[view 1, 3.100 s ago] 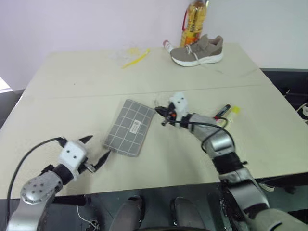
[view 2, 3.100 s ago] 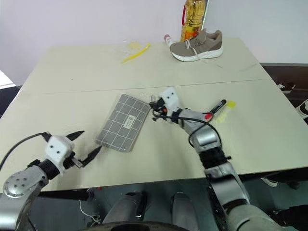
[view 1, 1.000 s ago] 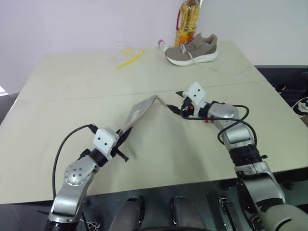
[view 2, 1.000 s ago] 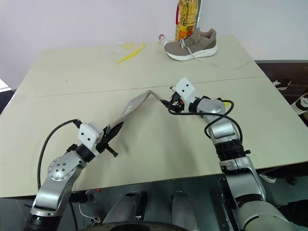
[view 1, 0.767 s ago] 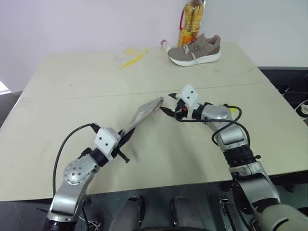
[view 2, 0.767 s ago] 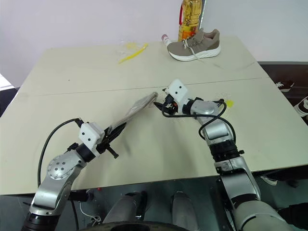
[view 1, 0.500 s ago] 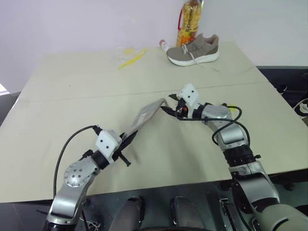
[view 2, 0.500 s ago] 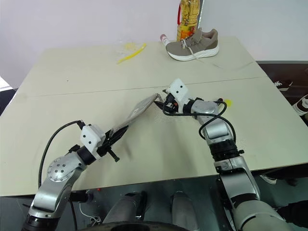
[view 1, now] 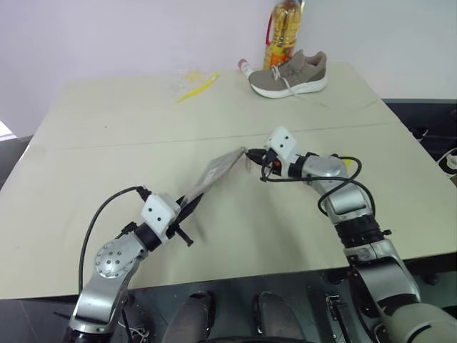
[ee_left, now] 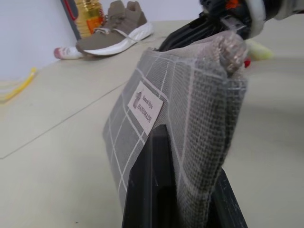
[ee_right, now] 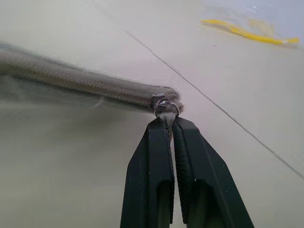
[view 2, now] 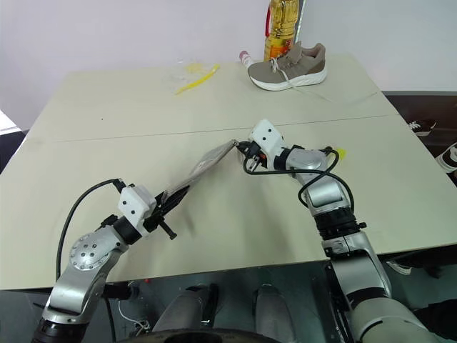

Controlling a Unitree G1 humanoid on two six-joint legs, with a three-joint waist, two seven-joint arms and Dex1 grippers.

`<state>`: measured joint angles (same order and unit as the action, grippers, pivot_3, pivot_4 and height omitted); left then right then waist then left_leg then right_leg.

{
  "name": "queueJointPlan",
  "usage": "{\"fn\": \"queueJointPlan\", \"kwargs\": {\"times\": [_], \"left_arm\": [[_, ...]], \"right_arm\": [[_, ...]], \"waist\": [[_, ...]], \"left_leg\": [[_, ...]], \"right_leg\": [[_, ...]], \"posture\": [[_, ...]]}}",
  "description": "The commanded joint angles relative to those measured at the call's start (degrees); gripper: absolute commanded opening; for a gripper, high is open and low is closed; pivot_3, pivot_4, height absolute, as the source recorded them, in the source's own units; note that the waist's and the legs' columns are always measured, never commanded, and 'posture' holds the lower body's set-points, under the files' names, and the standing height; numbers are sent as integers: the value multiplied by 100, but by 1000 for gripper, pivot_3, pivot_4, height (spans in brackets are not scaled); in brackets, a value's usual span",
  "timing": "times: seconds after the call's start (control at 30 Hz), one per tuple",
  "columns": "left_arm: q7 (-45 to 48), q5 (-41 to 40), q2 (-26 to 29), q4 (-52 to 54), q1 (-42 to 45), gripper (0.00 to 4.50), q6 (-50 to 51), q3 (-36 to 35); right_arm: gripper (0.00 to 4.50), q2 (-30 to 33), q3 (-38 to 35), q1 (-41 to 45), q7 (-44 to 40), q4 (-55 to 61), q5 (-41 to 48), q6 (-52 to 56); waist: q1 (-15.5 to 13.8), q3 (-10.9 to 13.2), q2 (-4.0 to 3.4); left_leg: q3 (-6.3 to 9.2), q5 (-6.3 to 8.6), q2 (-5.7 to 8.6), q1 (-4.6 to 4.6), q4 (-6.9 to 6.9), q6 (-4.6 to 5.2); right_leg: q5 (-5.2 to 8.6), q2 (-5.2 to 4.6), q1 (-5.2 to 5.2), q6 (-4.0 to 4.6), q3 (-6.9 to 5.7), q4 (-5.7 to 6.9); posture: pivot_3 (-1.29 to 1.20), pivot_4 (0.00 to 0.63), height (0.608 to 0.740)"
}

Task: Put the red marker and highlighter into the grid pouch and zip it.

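Observation:
The grid pouch [view 1: 214, 171] is grey with white lines and a small white label. It hangs tilted above the table [view 1: 107, 143]. My left gripper [view 1: 187, 207] is shut on the pouch's near end and holds it up. My right gripper [ee_right: 166, 121] is shut on the zipper pull [ee_right: 166, 107] at the far corner. The highlighter [view 2: 340, 151] shows as a pale-yellow tip on the table behind my right forearm. That forearm hides the red marker.
At the table's far edge lie a tan shoe [view 1: 289, 73], an oil bottle [view 1: 283, 28], a white tube with a red cap [view 1: 245, 68] and a long yellow strip [view 1: 196, 87]. A seam [view 1: 128, 143] runs across the tabletop.
My right gripper stood open beside the pouch's far corner and has since shut on the zipper pull. The left gripper has shut on the pouch and lifted it off the table.

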<state>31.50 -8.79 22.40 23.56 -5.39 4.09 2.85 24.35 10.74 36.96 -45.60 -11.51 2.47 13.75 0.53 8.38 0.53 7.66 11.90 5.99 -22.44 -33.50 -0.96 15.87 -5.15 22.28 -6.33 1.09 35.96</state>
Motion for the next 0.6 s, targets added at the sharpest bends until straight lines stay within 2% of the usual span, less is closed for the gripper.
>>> {"fn": "queueJointPlan", "kwargs": {"times": [0.03, 0.37, 0.6], "left_arm": [[-185, 222, -129, -116, 243, 0, -101, 161], [-849, 965, -872, -1114, 1096, 0, -232, 781], [-1335, 1272, -1329, -1952, 1816, 0, -393, 839]], "right_arm": [[102, 98, 148, -65, -218, 641, -14, -80], [102, 428, 315, -401, -738, 2182, 256, 657], [102, 820, 419, -606, -1308, 3222, 717, 1255]], "waist": [[-1, 0, 0], [-57, 1, 4], [-139, 2, 9]], "left_leg": [[0, 0, 0, 0, 0, 0], [2, 0, 1, -5, -15, 0], [4, 2, 3, -16, -35, 1]], "right_leg": [[0, 0, 1, 0, 0, 0], [-3, 1, -1, -6, -3, 2], [-3, 0, -4, -8, -10, 1]], "posture": [[0, 150, 740], [0, 150, 740], [0, 150, 740]]}}
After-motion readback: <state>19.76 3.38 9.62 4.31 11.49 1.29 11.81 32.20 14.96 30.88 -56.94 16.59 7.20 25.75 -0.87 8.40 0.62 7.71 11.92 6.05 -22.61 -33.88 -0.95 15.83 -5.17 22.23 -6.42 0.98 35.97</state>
